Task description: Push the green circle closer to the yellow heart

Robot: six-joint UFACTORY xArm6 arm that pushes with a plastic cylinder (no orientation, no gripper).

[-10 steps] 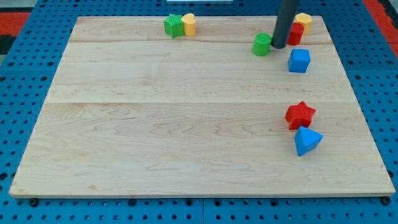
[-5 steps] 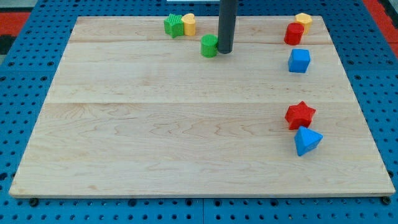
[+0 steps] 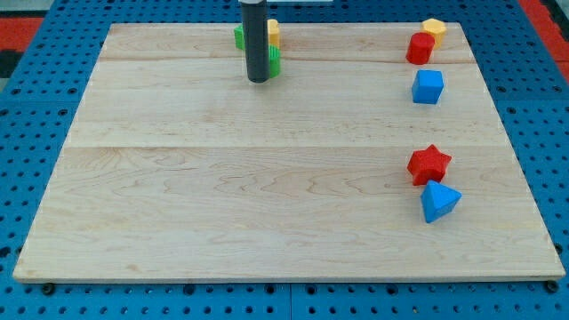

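Observation:
My tip (image 3: 258, 80) rests on the board near the view's top, left of centre. The green circle (image 3: 276, 60) shows only as a sliver at the rod's right edge; the rod hides most of it. The yellow heart (image 3: 273, 33) sits just above the green circle, partly hidden by the rod, very close to or touching it. Whether my tip touches the green circle cannot be told.
A green block (image 3: 239, 36) peeks out left of the rod, next to the yellow heart. At the view's top right are a yellow block (image 3: 433, 28), a red block (image 3: 420, 48) and a blue cube (image 3: 428, 86). A red star (image 3: 429, 164) and blue triangle (image 3: 439, 201) lie lower right.
My tip has swept left along the top of the board, pushing the green circle from near the red block to just below the yellow heart.

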